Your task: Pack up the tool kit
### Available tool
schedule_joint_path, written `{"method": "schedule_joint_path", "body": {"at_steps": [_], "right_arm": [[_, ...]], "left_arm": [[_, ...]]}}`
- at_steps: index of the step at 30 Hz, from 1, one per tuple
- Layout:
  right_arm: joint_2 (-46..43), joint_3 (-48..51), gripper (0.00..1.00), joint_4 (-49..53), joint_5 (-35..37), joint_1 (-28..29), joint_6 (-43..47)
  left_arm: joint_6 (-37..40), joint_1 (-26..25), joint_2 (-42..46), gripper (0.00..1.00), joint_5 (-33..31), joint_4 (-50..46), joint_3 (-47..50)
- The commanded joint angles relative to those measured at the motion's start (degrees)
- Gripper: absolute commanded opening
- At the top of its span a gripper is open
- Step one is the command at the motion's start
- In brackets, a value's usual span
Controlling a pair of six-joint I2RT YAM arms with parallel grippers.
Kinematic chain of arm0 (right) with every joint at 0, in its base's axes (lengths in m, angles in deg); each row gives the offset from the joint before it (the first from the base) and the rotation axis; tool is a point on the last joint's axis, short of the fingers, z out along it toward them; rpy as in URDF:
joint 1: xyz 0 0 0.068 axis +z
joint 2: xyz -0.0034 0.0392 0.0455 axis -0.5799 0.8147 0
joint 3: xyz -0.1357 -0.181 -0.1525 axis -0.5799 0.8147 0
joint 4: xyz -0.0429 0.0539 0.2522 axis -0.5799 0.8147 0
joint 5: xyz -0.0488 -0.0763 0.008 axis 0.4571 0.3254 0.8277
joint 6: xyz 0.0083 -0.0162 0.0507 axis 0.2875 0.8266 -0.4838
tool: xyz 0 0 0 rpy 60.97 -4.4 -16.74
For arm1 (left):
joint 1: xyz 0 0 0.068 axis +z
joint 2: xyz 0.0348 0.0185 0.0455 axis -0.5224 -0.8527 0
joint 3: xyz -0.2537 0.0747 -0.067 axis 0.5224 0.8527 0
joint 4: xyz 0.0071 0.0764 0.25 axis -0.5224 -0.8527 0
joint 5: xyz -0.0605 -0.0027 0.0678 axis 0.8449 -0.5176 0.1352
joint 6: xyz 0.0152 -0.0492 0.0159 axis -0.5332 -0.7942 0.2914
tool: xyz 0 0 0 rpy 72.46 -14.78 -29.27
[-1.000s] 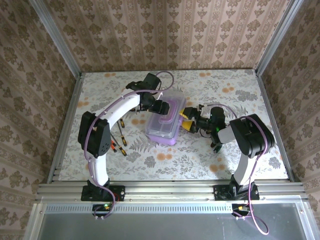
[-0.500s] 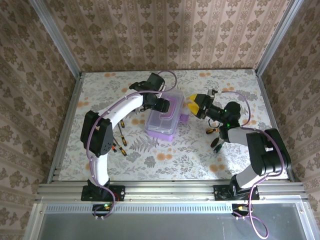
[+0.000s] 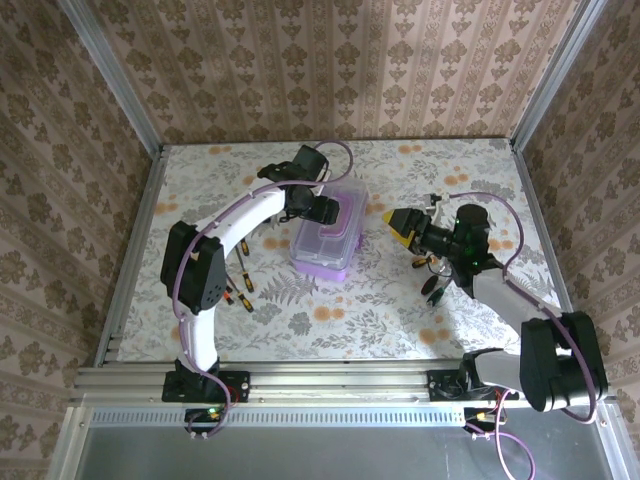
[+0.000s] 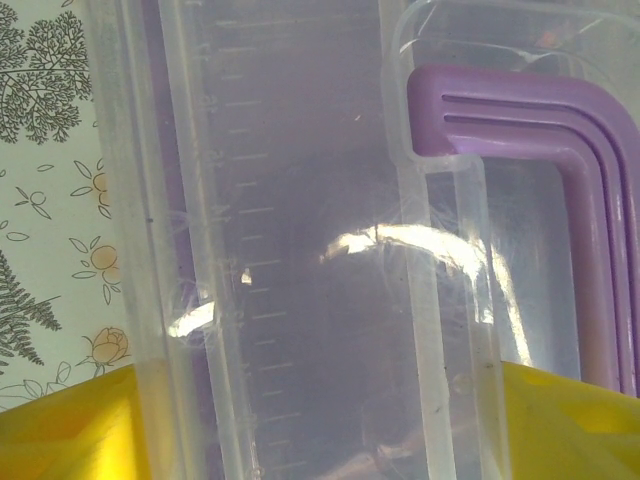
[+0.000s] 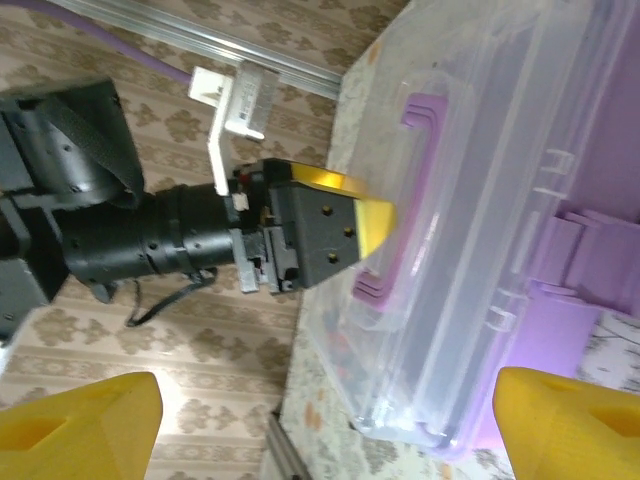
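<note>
The tool kit's purple box (image 3: 326,250) with its clear lid (image 4: 300,200) and purple handle (image 4: 560,130) lies mid-table. My left gripper (image 3: 322,210) reaches down onto it. Its yellow fingers (image 4: 70,430) are shut on a strip of the lid between the outer edge and the handle. My right gripper (image 3: 400,226) hangs open to the right of the box, apart from it, with nothing between its fingers (image 5: 570,420). Orange-and-black screwdrivers lie on the table left of the box (image 3: 238,285) and right of it (image 3: 428,264). Blurred orange and dark shapes (image 5: 345,350) show through the box wall.
The floral tabletop (image 3: 350,320) is fenced by an aluminium frame (image 3: 130,250) and papered walls. The left arm's black wrist (image 5: 120,240) stands over the box's far side. Another screwdriver (image 3: 436,291) lies near the right arm's forearm.
My right gripper has pulled back to the right, away from the box's side, and the right arm has swung outward. The left gripper stays on the lid; the box has shifted slightly.
</note>
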Motion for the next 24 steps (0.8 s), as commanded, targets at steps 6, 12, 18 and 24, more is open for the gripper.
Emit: {"method": "schedule_joint_path", "body": {"at_steps": [6, 12, 18, 24], "right_arm": [[1.28, -1.75, 0.87, 16.07, 5.10, 0.07, 8.50], [2.38, -3.95, 0.87, 19.38, 7.15, 0.16, 9.21], [4.45, -6.11, 0.87, 20.19, 7.84, 1.34, 9.43], [7.33, -8.08, 0.87, 19.65, 9.03, 4.06, 9.06]], "left_arm": [[-5.69, -1.20, -0.33, 0.57, 10.22, -4.25, 3.13], [-6.80, -1.39, -0.47, 0.54, 10.67, -5.91, -1.35], [-7.16, -1.21, 1.49, 0.52, 14.04, -1.88, 2.62], [-9.10, -0.09, 3.80, 0.51, 19.46, 2.77, 6.36]]}}
